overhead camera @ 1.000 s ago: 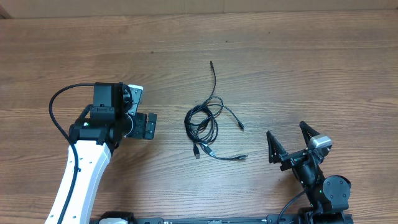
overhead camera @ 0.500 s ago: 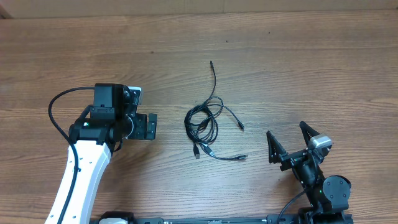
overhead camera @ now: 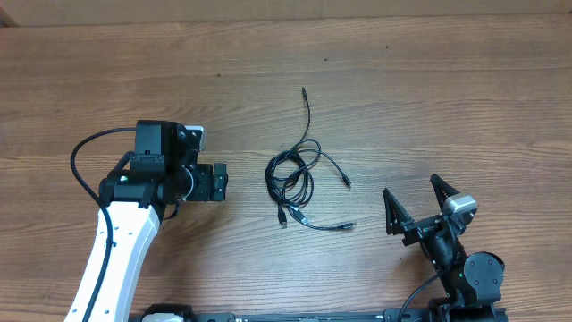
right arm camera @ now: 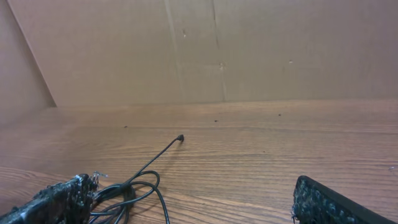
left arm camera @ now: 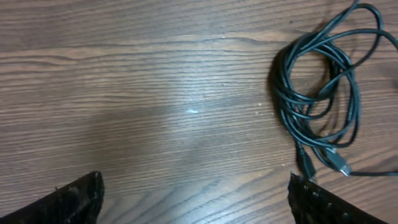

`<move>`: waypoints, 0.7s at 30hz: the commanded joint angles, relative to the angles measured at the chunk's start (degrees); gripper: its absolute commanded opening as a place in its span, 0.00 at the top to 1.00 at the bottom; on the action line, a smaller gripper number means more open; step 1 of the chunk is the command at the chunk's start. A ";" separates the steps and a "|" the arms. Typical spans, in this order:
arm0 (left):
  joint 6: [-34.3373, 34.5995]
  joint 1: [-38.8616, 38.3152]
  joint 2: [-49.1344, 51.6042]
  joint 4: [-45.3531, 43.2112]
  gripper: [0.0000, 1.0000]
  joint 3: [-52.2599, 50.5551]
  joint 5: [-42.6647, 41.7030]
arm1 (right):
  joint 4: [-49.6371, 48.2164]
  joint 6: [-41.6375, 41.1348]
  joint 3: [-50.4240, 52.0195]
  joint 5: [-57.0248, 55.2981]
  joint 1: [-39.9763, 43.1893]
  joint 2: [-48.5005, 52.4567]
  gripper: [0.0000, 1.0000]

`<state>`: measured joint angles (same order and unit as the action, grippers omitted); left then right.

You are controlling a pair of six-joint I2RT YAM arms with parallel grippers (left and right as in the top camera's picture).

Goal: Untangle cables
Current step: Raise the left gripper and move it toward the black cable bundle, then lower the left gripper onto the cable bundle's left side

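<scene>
Counter (overhead camera: pixel 465 98): brown wood-grain surface, grain running 9 to 3 o'clock. Cables (overhead camera: pixel 293 177) are found lying directly on it near the centre, bunched into a loose coil of several thin black loops. One strand is run out from the coil toward 12 o'clock and is ended by a small dark plug (overhead camera: pixel 304 90). A second strand is trailed toward 3 o'clock. At 6 o'clock of the coil two ends are laid side by side, one a silvery plug (overhead camera: pixel 302 218); a further tail is led off toward 4 o'clock.

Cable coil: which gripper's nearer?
Left. The left gripper is open, a short gap left of the coil; the right gripper, also open, is farther off to its right.
</scene>
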<state>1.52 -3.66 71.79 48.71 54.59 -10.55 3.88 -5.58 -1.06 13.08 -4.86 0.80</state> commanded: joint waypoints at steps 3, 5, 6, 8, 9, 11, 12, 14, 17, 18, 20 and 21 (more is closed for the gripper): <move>0.42 -0.17 0.22 0.52 0.06 1.49 -3.61 | -0.33 -0.20 0.59 -0.39 0.11 -0.57 0.00; 0.44 -0.17 0.22 0.61 0.07 1.49 -4.94 | -0.33 -0.20 0.59 -0.39 0.11 -0.57 0.00; 0.44 -0.17 0.22 0.61 0.08 1.44 -5.84 | -0.33 -0.22 0.59 -0.39 0.11 -0.57 0.00; 0.44 -0.17 0.22 0.59 0.07 1.44 -7.04 | -0.33 -0.20 0.59 -0.39 0.11 -0.57 0.00; 0.44 -0.17 0.22 0.55 0.06 1.44 -7.45 | -0.33 -0.20 0.59 -0.39 0.11 -0.57 0.00; 0.44 -0.17 0.22 0.52 0.03 1.44 -7.48 | -0.33 -0.20 0.59 -0.39 0.11 -0.57 0.00; 0.44 -0.17 0.22 0.52 0.00 1.44 -7.50 | -0.33 -0.20 0.59 -0.39 0.11 -0.57 0.00; 0.44 -0.28 0.22 0.52 0.00 1.44 -7.50 | -0.33 -0.20 0.59 -0.39 0.11 -0.57 0.00; 0.39 -1.46 0.22 0.35 0.00 1.44 -7.28 | -0.33 -0.20 0.59 -0.39 0.11 -0.57 0.00; 0.42 -2.14 0.24 0.22 0.00 1.44 -7.04 | -0.33 -0.20 0.59 -0.39 0.11 -0.57 0.00; 0.42 -4.09 0.57 -0.31 0.00 1.44 -6.84 | -0.33 -0.22 0.59 -0.42 0.11 -0.57 0.00; 0.50 -5.22 0.96 -0.70 0.00 1.44 -6.69 | -0.33 -0.20 0.59 -0.39 0.11 -0.57 0.00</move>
<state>1.58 -6.09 71.81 48.86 54.59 -16.56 3.88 -5.58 -1.06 13.10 -4.86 0.80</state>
